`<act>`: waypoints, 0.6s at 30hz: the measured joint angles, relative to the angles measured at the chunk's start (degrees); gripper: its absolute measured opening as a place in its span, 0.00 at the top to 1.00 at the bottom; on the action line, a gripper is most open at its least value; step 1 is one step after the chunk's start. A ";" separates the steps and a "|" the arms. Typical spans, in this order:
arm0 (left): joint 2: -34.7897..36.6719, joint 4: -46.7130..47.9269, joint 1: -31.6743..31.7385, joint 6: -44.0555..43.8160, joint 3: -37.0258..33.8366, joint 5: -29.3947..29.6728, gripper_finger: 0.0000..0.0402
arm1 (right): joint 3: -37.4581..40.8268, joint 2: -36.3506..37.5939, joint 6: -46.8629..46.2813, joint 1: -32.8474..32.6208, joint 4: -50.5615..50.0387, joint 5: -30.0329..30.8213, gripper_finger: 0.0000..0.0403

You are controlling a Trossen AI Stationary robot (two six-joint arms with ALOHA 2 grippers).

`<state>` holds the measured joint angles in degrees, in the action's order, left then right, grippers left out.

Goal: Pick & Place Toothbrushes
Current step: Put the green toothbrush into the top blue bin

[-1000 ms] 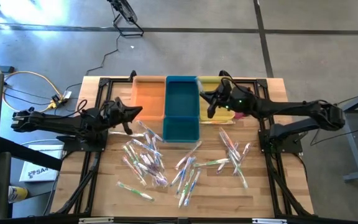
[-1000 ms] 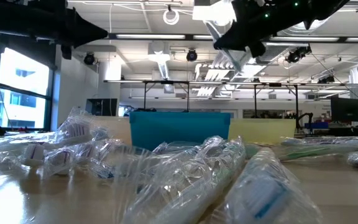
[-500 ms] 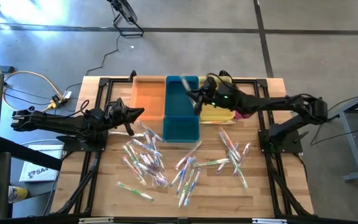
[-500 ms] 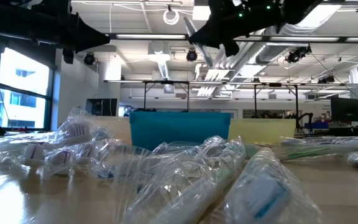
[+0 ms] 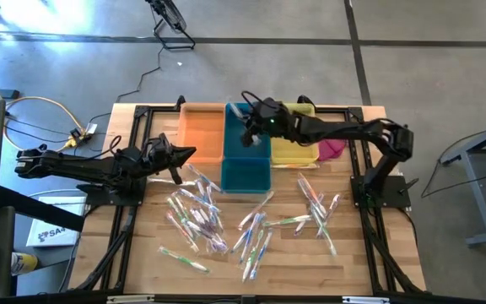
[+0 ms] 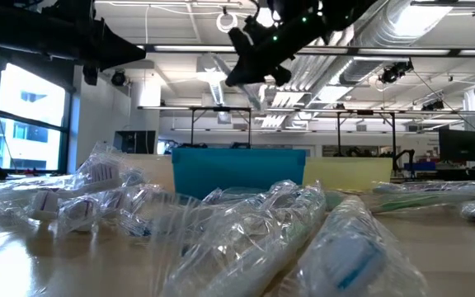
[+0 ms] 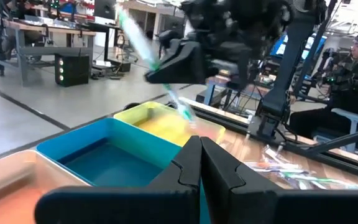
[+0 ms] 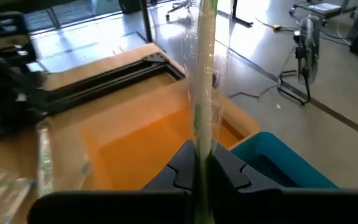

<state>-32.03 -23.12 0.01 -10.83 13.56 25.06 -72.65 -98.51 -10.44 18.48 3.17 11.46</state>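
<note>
My right gripper (image 5: 250, 127) hovers over the far part of the blue bin (image 5: 247, 169), shut on one toothbrush (image 8: 204, 74) with a green handle in a clear wrapper. The left wrist view shows that same toothbrush (image 7: 138, 37) from the side. Many more wrapped toothbrushes (image 5: 201, 211) lie flat and scattered on the wooden table, some in a second cluster (image 5: 315, 203) at the right. My left gripper (image 5: 184, 154) waits shut at the table's left, above the wood beside the orange bin (image 5: 201, 131), holding nothing. My right gripper pinches the wrapped toothbrush between its two fingers (image 8: 182, 168), partway along its handle (image 8: 202, 140). The fingers reach in from the table's right, slanting a little downward, and lie across the toothbrush. It is lifted clear above the blue bin, steeply tilted, with a length sticking out on either side of the fingers.
Three bins stand side by side at the table's far edge: orange, blue and yellow (image 5: 292, 145). A pink cloth (image 5: 334, 148) lies right of the yellow bin. Black frame rails run along both table sides. In the low view a heap of wrappers (image 6: 287, 239) fills the foreground.
My right gripper has travelled toward the table's left edge, from above the yellow bin to above the blue bin, carrying the toothbrush clear of the bins. It has stayed shut on it the whole way.
</note>
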 joint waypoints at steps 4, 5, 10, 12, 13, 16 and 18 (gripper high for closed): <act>0.00 1.48 0.00 -0.17 0.00 -0.02 1.00 | -0.10 -2.52 -4.49 2.93 -1.22 -2.67 0.97; 0.00 1.55 0.00 -0.17 0.00 -0.01 1.00 | -0.08 -3.06 -5.93 3.65 -1.99 -3.60 0.97; 0.00 2.34 0.00 -0.17 0.00 0.00 1.00 | -0.08 -6.15 -9.68 6.33 -4.47 -6.73 0.97; 0.02 2.33 0.00 -0.17 0.00 0.00 1.00 | -0.08 -7.61 -10.81 6.97 -4.43 -8.72 0.97; 0.02 2.33 0.00 -0.17 0.00 0.00 1.00 | -0.08 -8.37 -10.98 7.23 -4.41 -9.50 0.97; 0.02 2.34 0.00 -0.08 0.00 0.02 1.00 | -0.08 -10.39 -11.59 7.45 -4.46 -10.17 0.97; 0.02 2.34 0.00 -0.02 0.00 0.02 1.00 | -0.08 -11.58 -12.20 7.55 -4.73 -10.51 0.97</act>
<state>-32.01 -20.78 0.01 -10.85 13.56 25.08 -72.73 -110.09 -22.64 26.03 -1.56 0.96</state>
